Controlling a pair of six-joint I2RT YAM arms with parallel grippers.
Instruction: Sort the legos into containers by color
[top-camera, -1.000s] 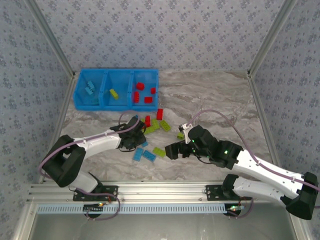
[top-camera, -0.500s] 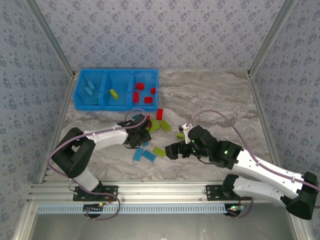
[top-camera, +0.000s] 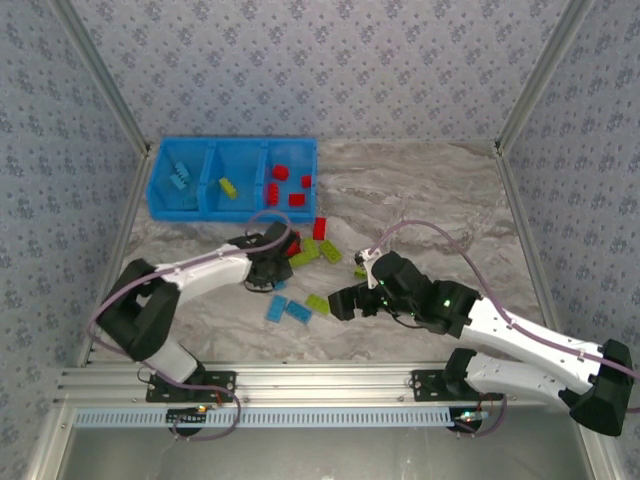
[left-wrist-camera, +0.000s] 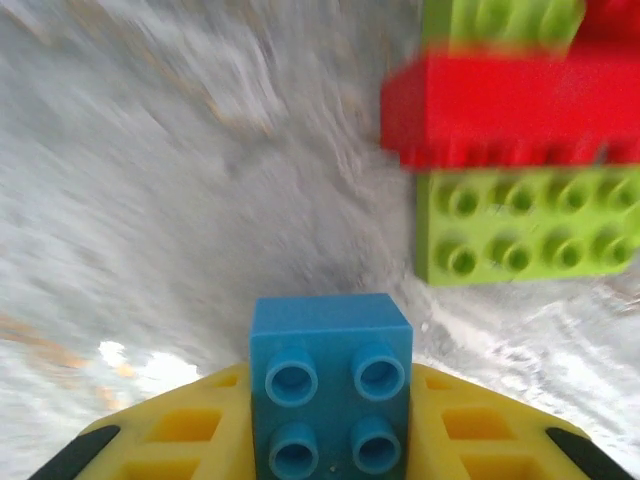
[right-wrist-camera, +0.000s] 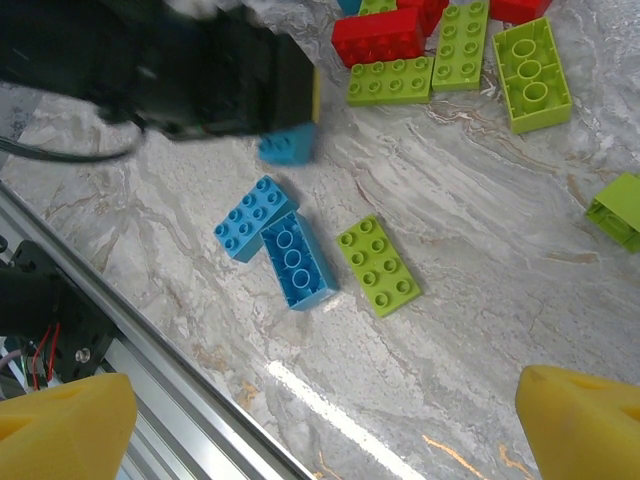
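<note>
- Blue brick (left-wrist-camera: 330, 385), square two-by-two, clenched in left jaws at bottom centre of left wrist view; studs toward the camera, no long side.
- Left arm (top-camera: 200, 272) stretched low from lower left to frame centre.
- Right arm (top-camera: 480, 318) bent in from lower right; right jaws spread wide, yellow fingertips (right-wrist-camera: 62, 428) above the table (right-wrist-camera: 480, 230).
- Bin tray (top-camera: 157, 192) upper left, well apart.

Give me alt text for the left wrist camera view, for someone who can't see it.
The left gripper holds a small blue brick, studs toward the camera, over a blurred grey marbled table. At upper right, a red brick sits between two lime green bricks.
</note>
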